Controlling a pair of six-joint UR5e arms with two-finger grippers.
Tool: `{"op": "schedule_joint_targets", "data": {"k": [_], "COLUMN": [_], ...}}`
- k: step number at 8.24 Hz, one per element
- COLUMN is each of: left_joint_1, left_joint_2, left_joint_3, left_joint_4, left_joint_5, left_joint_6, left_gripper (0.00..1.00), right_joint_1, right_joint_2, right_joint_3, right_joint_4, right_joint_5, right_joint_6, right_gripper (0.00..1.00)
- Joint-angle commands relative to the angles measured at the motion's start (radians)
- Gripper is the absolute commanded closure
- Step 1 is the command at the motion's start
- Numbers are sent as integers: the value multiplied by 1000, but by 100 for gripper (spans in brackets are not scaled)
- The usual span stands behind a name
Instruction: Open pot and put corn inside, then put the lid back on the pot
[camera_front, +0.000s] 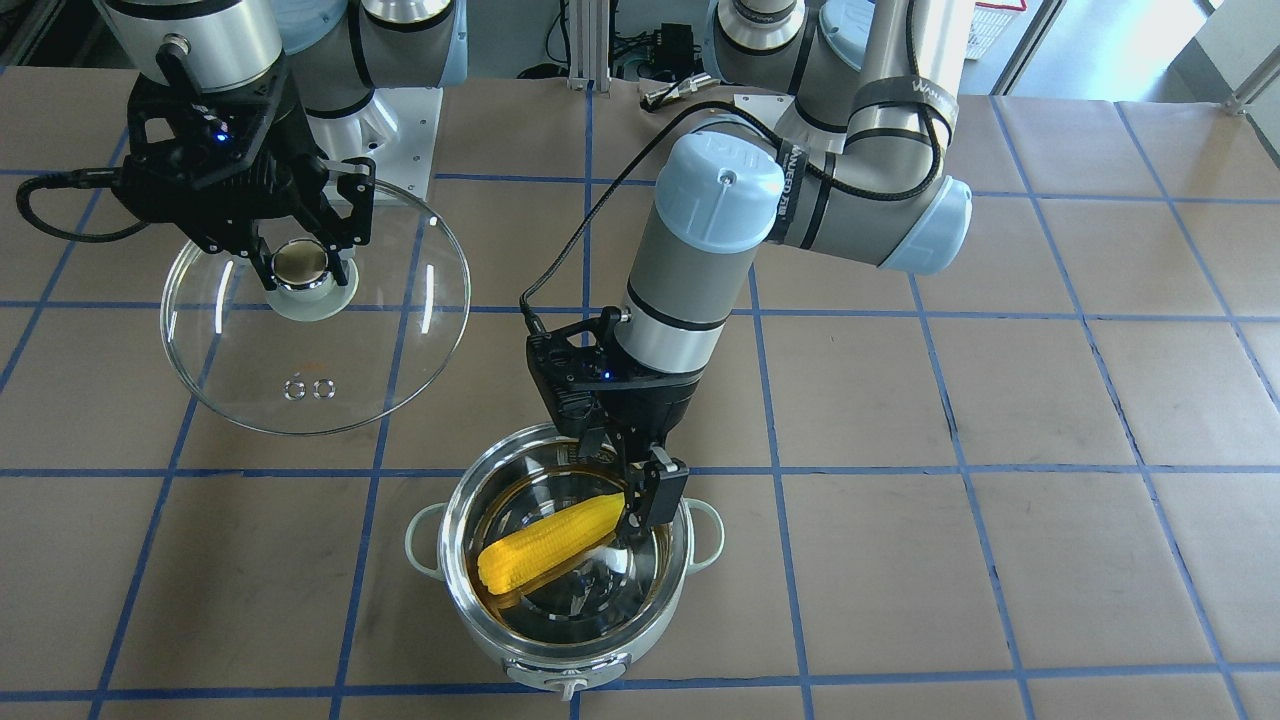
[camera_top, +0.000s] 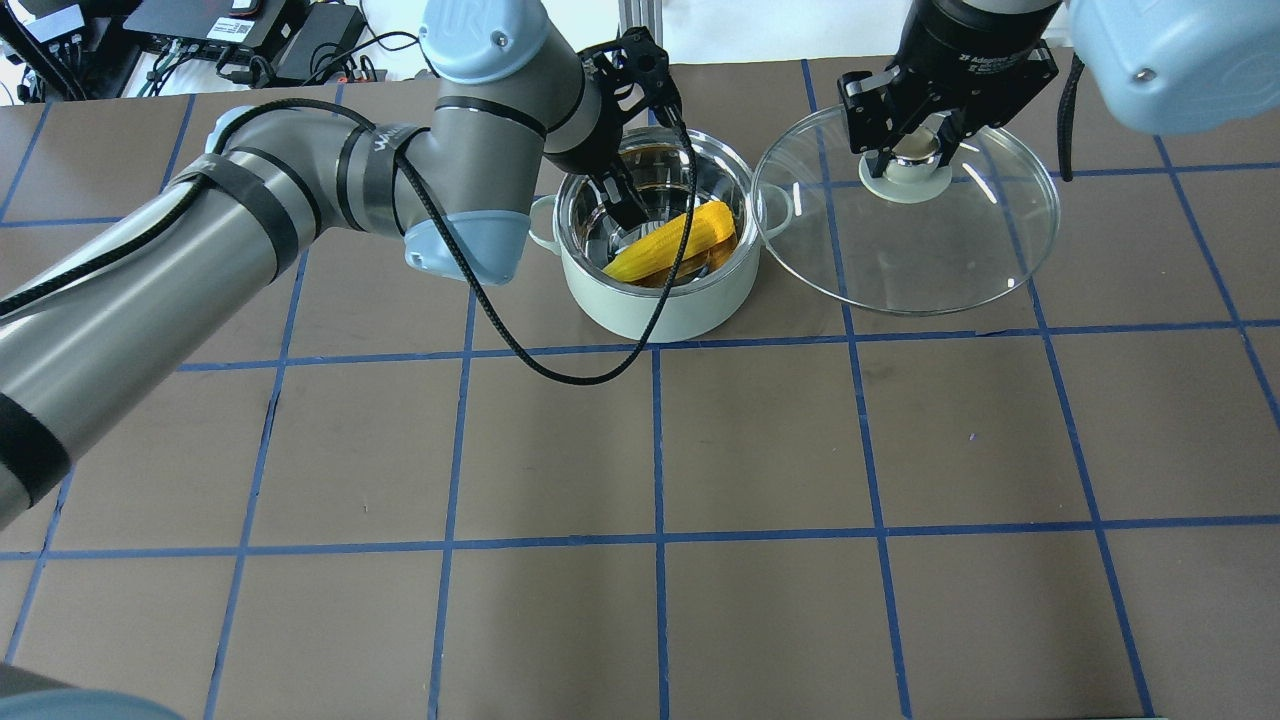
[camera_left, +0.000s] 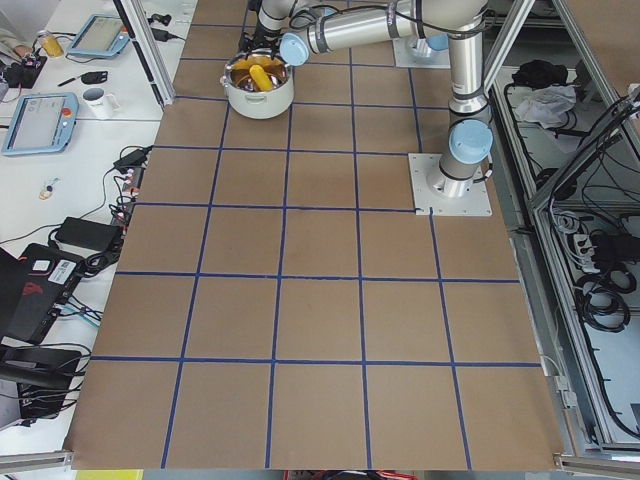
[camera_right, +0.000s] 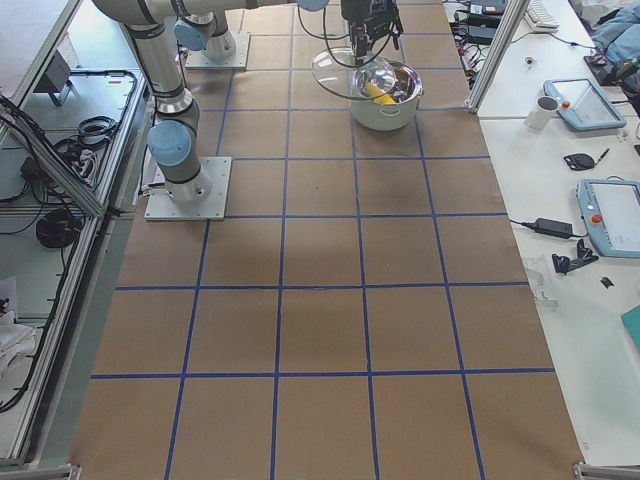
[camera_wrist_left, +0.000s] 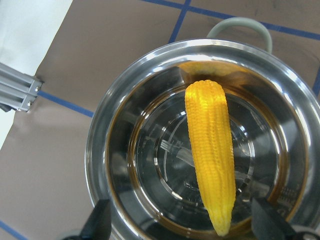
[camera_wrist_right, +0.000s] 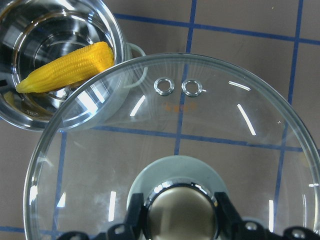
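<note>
The pot (camera_top: 650, 305) stands open at the far side of the table. The corn (camera_top: 670, 245) lies slanted inside it, also seen in the left wrist view (camera_wrist_left: 210, 150) and the front view (camera_front: 550, 545). My left gripper (camera_front: 635, 500) reaches into the pot beside the corn's thin end. Its fingers (camera_wrist_left: 100, 222) are spread wide and the corn lies free between them. My right gripper (camera_top: 915, 150) is shut on the knob (camera_wrist_right: 180, 210) of the glass lid (camera_top: 920, 250). It holds the lid beside the pot, its edge over the pot's near handle.
The table is brown paper with a blue tape grid (camera_top: 655, 450). A black cable (camera_top: 560, 370) hangs from my left wrist in front of the pot. Operator desks with tablets (camera_right: 600, 210) line the far table edge.
</note>
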Motion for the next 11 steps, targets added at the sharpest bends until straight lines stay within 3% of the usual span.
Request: {"op": "schedule_joint_targets", "data": {"k": [1,3,6,7,9,11], "left_joint_1": [92,227,283,280,280,283], "left_joint_2": [108,162,201,237,311,372], "left_joint_3": [3,0,0,-10,-10,-19], "left_joint_4": [-146,-255,-280,-309,-494,-583], "left_joint_5": [2,-1,10,14,17,60], "left_joint_6": [-107,-177,-432,-552,-837,-897], "left_gripper": [0,0,0,0,0,0], "right_joint_1": [5,90,215,253,269,269], "right_joint_2": [74,210,376,405,445,460], "right_joint_3": [-62,-119,-125,-125,-125,-125], "right_joint_4": [-89,-168,-360,-417,-459,-466], "right_joint_5": [5,41,25,17,5,3], "right_joint_6": [15,134,300,355,369,340], "right_gripper": [59,58,60,60,60,59]}}
